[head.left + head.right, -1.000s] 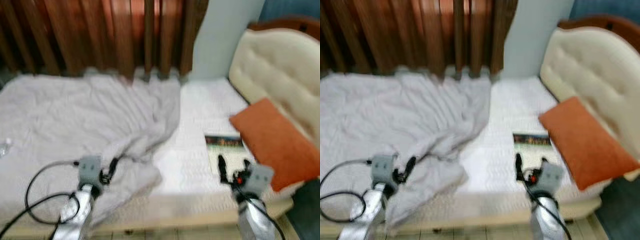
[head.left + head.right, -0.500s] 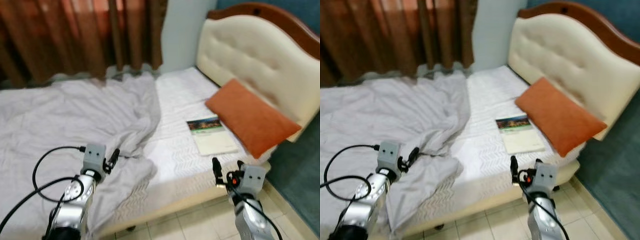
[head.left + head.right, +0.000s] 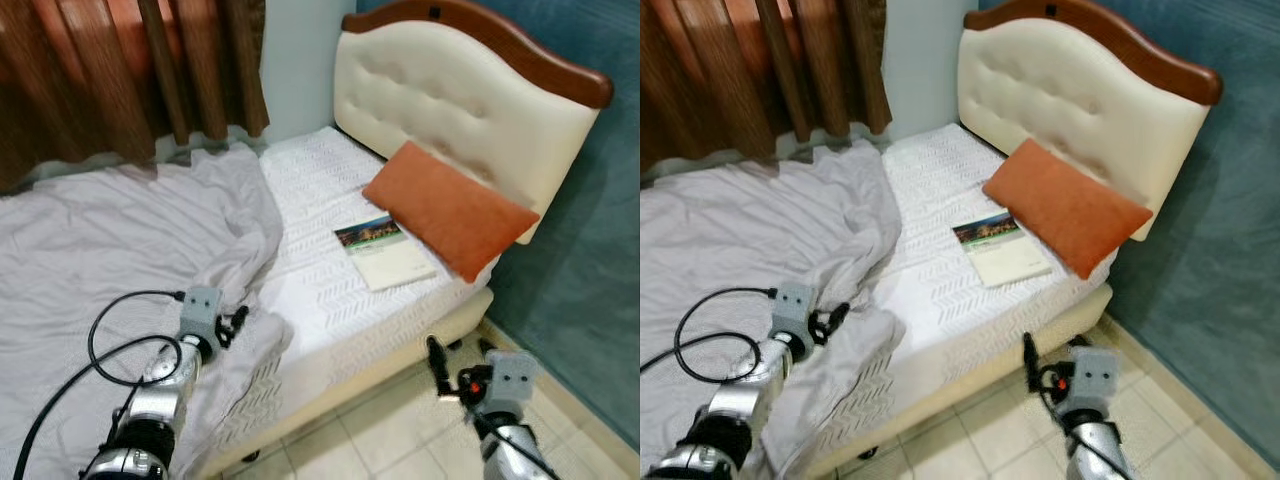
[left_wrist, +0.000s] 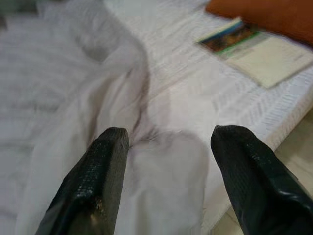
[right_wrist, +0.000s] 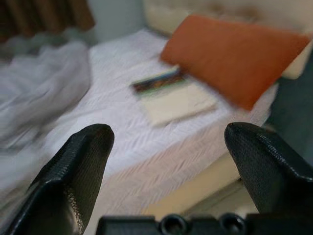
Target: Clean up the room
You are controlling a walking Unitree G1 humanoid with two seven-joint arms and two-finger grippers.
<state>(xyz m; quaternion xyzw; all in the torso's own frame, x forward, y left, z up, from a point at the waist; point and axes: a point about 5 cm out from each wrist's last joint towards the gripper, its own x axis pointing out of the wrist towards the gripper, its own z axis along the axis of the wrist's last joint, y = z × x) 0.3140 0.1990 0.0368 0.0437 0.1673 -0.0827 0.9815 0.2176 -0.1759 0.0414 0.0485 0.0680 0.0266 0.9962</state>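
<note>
The left gripper (image 4: 166, 186) is hovering with fingers (image 4: 93, 191) spread over the rumpled grey blanket (image 4: 88, 98); a book (image 4: 254, 51) is lying at two o'clock, touching an orange pillow (image 4: 269, 14).

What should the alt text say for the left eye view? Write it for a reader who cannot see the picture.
A bed with a crumpled grey sheet on one side, and an orange pillow beside a book near the padded headboard. The left gripper hovers over the sheet and the right gripper over the tiled floor, both open.
</note>
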